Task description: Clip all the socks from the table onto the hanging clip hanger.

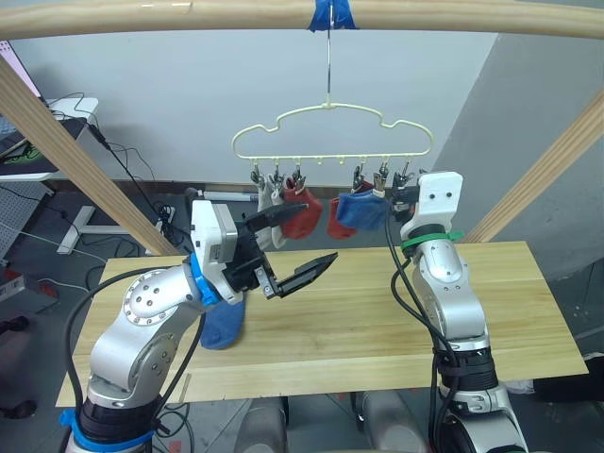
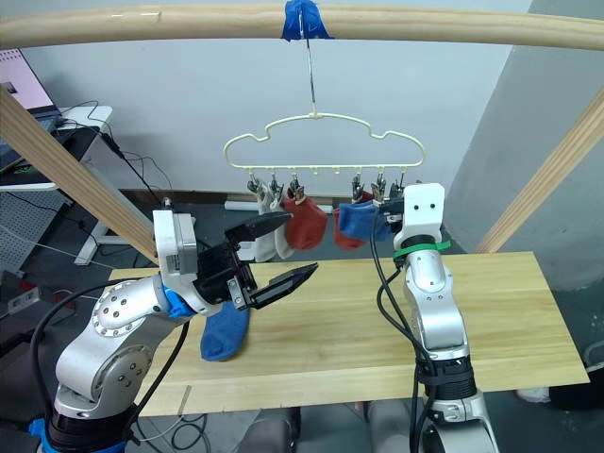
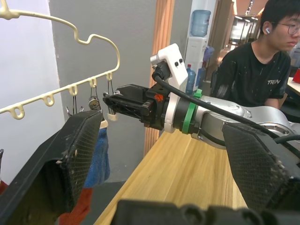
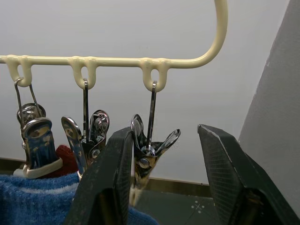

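- 1 blue sock lies on the surface near its left end, partly behind my left arm; soft, light and limp, best pinched at the cuff.
- Clip hanger already carries 5 socks.
- Left pincer: spread, empty, above the surface.
- Right pincer: spread around the end clip, which looks stiff and springy.

The end clip of the hanger hangs bare, between the right pincer's spread fingers. Socks crowd the hanger's other clips. Below it, the floor lies open.
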Robot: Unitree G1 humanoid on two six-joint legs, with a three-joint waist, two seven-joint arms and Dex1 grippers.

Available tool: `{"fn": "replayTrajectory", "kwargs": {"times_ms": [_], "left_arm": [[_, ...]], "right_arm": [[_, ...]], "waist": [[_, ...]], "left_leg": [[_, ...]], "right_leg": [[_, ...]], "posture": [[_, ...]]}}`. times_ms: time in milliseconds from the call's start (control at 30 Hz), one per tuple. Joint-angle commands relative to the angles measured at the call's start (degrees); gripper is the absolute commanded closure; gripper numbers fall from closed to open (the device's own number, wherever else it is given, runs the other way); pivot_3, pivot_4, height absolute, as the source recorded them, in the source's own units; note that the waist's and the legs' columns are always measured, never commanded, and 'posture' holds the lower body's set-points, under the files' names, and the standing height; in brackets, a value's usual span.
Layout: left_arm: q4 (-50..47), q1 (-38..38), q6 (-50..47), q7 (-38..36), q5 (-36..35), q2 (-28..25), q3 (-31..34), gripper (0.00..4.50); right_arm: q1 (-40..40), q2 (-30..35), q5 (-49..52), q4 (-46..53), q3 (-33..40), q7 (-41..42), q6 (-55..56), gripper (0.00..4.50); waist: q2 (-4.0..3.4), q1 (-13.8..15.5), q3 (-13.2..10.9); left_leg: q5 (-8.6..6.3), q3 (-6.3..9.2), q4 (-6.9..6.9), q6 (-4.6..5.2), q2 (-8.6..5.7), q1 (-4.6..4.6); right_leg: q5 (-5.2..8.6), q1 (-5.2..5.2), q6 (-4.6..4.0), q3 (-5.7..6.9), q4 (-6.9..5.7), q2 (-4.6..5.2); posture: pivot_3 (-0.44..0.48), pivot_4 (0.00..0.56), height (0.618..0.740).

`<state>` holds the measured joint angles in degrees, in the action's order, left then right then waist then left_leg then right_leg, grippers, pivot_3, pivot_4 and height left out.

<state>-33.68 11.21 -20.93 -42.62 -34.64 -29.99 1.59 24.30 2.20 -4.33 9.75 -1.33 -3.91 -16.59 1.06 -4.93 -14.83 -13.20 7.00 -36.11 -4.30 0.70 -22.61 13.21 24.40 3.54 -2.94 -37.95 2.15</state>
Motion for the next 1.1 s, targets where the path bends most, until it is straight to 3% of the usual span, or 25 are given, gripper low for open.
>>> {"fn": "replayTrajectory", "kwargs": {"times_ms": [33, 1100], "left_arm": [[-0.85, 0.11, 1.45, -0.85, 0.62, -0.34, -0.39, 0.00], [-0.71, -0.27, 1.68, -0.85, 1.44, -0.11, 0.11, 0.00]], "right_arm": [[1.53, -0.63, 0.02, 0.96, 0.05, -0.22, 1.54, 2.27], [2.82, -2.61, 1.47, -0.39, 0.64, -0.04, 2.14, 2.27]], "waist": [[0.00, 0.00, 0.00], [0.00, 0.02, 0.01]], "left_leg": [[0.00, 0.00, 0.00, 0.00, 0.00, 0.00], [0.00, 0.01, 0.00, 0.00, 0.00, 0.00]], "right_leg": [[0.00, 0.00, 0.00, 0.00, 0.00, 0.00], [0.00, 0.00, -0.01, 0.00, -0.02, 0.00]], "posture": [[-0.052, 0.182, 0.740], [-0.038, 0.185, 0.740]]}}
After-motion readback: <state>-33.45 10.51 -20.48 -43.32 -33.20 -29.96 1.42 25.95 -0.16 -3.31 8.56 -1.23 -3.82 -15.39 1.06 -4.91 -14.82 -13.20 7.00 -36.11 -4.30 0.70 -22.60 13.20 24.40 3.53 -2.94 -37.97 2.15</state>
